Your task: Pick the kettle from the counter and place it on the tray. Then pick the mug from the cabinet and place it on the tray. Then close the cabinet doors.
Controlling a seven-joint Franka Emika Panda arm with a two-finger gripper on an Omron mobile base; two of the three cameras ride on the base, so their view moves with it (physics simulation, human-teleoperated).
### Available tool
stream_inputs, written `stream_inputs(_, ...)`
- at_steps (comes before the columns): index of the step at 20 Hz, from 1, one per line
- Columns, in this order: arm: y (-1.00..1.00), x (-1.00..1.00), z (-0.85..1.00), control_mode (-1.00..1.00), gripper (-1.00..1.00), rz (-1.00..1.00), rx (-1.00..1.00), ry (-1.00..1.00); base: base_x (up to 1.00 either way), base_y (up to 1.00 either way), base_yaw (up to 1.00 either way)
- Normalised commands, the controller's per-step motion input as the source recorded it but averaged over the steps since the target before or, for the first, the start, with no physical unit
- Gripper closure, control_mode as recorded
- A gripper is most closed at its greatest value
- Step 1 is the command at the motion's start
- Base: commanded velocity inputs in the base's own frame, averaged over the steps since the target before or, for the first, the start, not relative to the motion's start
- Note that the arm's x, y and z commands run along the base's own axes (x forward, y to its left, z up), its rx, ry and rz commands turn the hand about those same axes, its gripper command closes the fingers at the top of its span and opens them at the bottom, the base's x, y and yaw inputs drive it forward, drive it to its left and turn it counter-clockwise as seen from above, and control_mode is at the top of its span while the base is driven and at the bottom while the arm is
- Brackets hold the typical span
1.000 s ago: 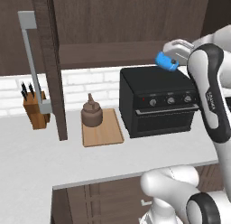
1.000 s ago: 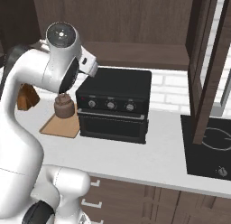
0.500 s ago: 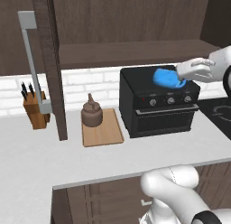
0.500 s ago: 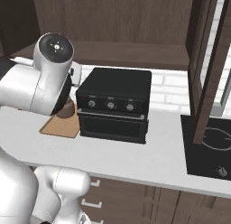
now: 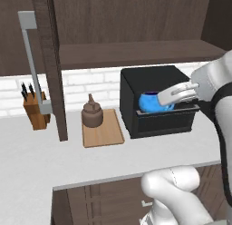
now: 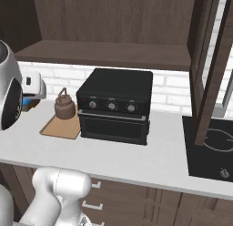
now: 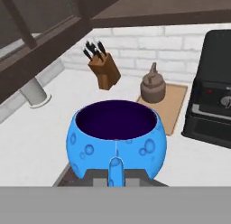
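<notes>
Gripper [image 5: 168, 98] jaws clamped on the blue mug [image 5: 154, 102], carried mid-frame in front of the black oven [image 5: 156, 80]; kettle [image 5: 92, 114] already on the tray [image 5: 108, 133]; mug likely light, rigid, glossy-slick, best pinched at the handle.

We see a glossy blue mug [image 7: 117, 141] with a bubbled glaze, and a matt brown kettle [image 5: 92, 114] on a pale wooden tray [image 5: 105, 135]. The counter [image 5: 31, 160] looks smooth, the oven [image 6: 116, 105] matt black, the cabinet doors [image 5: 50, 61] dark wood.
</notes>
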Motion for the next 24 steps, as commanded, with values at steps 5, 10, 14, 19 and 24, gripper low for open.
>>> stream_inputs(5,0.85,-0.09,-0.6,-1.0,1.0,0.0,-0.04,0.17,0.0,0.0,0.0)
stream_inputs(10,0.56,0.51,-0.48,-1.0,1.0,-0.14,-0.15,0.01,0.0,0.0,0.0)
stream_inputs(14,0.22,0.64,-0.52,-1.0,1.0,-0.38,-0.23,-0.02,0.0,0.0,0.0)
stream_inputs(19,0.13,0.54,-0.49,-1.0,1.0,-0.35,-0.08,-0.01,0.0,0.0,0.0)
stream_inputs(24,-0.05,0.68,-0.54,-1.0,1.0,-0.03,0.0,0.0,0.0,0.0,0.0)
